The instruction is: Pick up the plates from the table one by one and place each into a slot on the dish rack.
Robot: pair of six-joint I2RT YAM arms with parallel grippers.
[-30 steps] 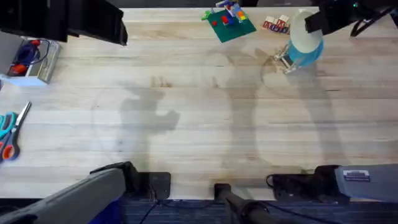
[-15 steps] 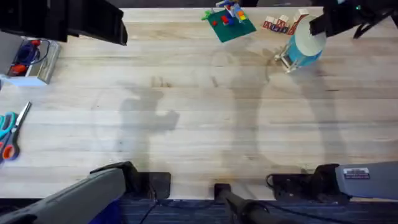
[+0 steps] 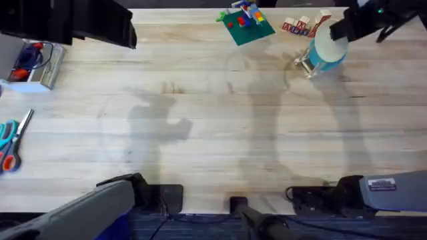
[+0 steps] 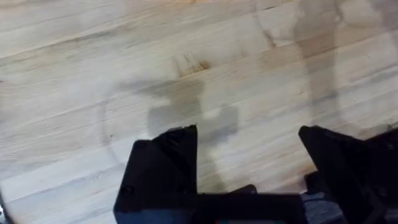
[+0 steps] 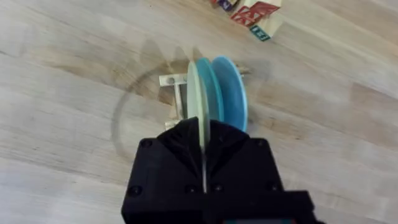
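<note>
teal-blue plate (image 5: 231, 93) seated upright in dish rack (image 5: 174, 99), far right corner of table (image 3: 200, 133) | cream plate (image 5: 196, 93) gripped by right hand (image 5: 203, 146), lowered into neighbouring slot, unreleased | left hand (image 4: 249, 165) parted, empty

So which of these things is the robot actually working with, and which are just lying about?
Part of the job:
- cream plate, pinched on edge by the right gripper
- teal-blue plate, standing in the dish rack
- table

Just lying about:
- green building-brick board
- lettered wooden blocks
- scissors
</note>
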